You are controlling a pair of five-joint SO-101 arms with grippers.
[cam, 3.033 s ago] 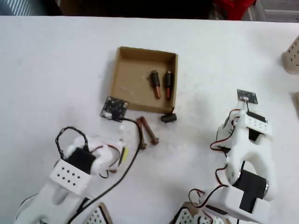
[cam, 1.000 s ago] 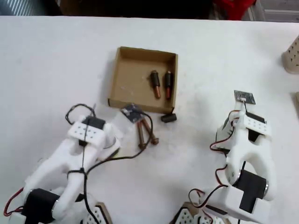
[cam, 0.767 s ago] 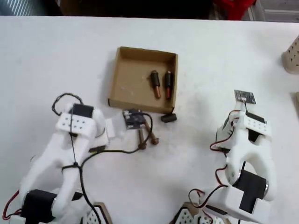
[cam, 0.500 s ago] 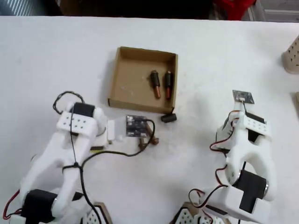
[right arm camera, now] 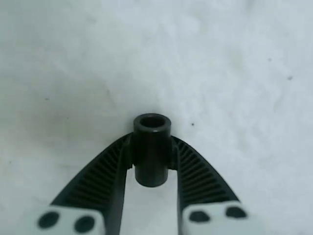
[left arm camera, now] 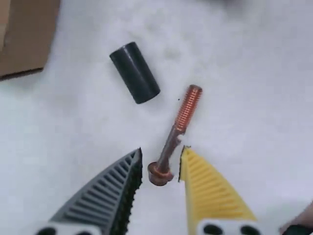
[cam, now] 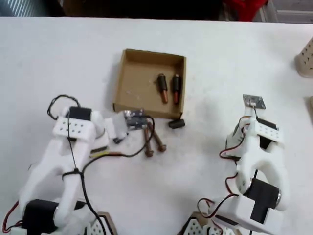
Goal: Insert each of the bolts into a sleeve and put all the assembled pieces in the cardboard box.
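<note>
My left gripper is open, its grey and yellow fingers on either side of the head end of a copper bolt lying on the white table. A loose black sleeve lies just beyond that bolt, near the corner of the cardboard box. From above, two bolts lie side by side in front of the box, with another sleeve to their right. Two assembled pieces lie inside the box. My right gripper is shut on another black sleeve, held above bare table.
The left arm reaches in from the front left, its cable draped beside the bolts. The right arm stands at the right. A pale perforated object sits at the far right edge.
The left arm swung up from the front-left and brought its wrist to the left of the two bolts by the box's front wall. The right arm has barely moved.
</note>
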